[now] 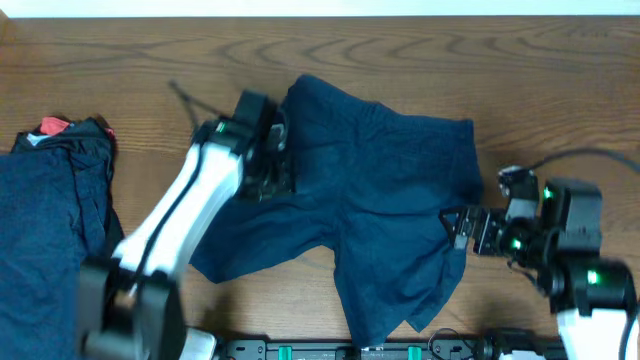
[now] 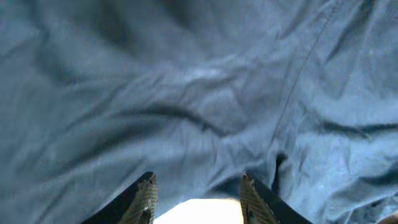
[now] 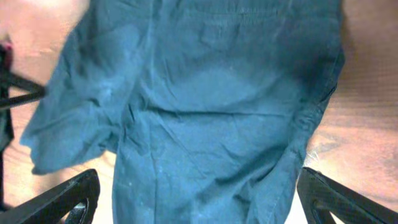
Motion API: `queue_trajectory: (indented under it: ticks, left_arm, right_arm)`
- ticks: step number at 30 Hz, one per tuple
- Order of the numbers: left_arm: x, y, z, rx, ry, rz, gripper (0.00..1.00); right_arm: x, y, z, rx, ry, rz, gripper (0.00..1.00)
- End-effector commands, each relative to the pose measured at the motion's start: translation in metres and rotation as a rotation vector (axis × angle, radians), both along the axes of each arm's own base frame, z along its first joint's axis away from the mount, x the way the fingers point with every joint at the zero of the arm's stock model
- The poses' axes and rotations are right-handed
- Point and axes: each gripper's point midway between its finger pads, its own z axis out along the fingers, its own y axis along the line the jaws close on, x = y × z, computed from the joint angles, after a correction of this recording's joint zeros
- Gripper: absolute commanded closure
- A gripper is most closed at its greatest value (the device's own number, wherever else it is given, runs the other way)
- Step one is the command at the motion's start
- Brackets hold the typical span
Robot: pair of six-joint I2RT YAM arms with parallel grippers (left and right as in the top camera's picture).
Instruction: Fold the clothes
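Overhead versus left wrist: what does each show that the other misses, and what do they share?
Overhead only: the whole outline of the wrinkled navy-blue fabric shorts, the pile of dark navy clothes with a red piece, the brown wooden table, the right pincer. Left wrist only: fine creases and a seam up close. Both: the shorts and the left pincer over them.

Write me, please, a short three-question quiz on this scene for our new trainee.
1. True or false: on the right gripper, the jaws are shut on the shorts.
2. What colour peeks out of the pile of clothes at the left edge of the table? A green, B red, C yellow.
3. Which gripper is nearer that pile?
Key: 1 false, they stand open; 2 B, the red piece; 3 the left gripper.
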Motion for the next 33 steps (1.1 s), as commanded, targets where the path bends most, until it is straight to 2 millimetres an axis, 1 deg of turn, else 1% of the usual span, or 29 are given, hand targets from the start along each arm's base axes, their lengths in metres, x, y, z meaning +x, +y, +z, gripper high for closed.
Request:
queue_trajectory:
  ticks: [1,2,5,8,14,17,23,25,26,27,28,30,33]
  left_arm:
    - [-0.015,0.017,0.012,0.030,-0.047,0.113,0.53]
    - [-0.019,0.021,0.013,0.046,-0.051,0.130,0.51]
    - [-0.037,0.040,0.013,0.120,-0.020,0.208,0.47]
    - [-0.053,0.055,0.006,0.176,0.016,0.286,0.47]
    - [-0.075,0.062,-0.023,0.164,0.069,0.406,0.47]
    - [-0.084,0.064,-0.030,0.157,0.083,0.434,0.46]
    - [-0.105,0.070,-0.043,0.157,0.134,0.567,0.39]
    - [-0.112,0.073,-0.049,0.160,0.150,0.605,0.36]
    - [-0.117,0.076,-0.053,0.170,0.157,0.633,0.30]
    - [-0.122,0.079,-0.056,0.181,0.165,0.662,0.20]
    - [-0.125,0.081,-0.059,0.187,0.171,0.683,0.17]
    - [-0.129,0.082,-0.064,0.182,0.173,0.707,0.14]
    - [-0.128,0.085,-0.068,0.181,0.157,0.744,0.12]
  right_arm:
    - [0.007,0.000,0.000,-0.026,0.021,0.048,0.01]
    - [0.009,0.000,-0.002,-0.025,0.033,0.052,0.01]
    - [0.010,0.001,-0.007,-0.021,0.054,0.054,0.01]
    - [0.010,0.001,-0.007,-0.029,0.044,0.078,0.01]
    - [0.001,0.021,0.001,0.041,0.014,0.209,0.01]
    - [-0.003,0.021,-0.001,0.044,0.035,0.210,0.01]
    - [-0.007,0.021,-0.003,0.047,0.055,0.211,0.01]
    - [-0.008,0.021,-0.003,0.046,0.057,0.213,0.01]
    - [-0.009,0.021,-0.004,0.047,0.060,0.213,0.01]
    - [-0.010,0.021,-0.004,0.048,0.066,0.213,0.01]
    - [-0.011,0.022,-0.005,0.050,0.071,0.213,0.01]
    - [-0.014,0.026,-0.003,0.065,0.066,0.244,0.01]
    - [-0.017,0.030,-0.001,0.091,0.066,0.268,0.01]
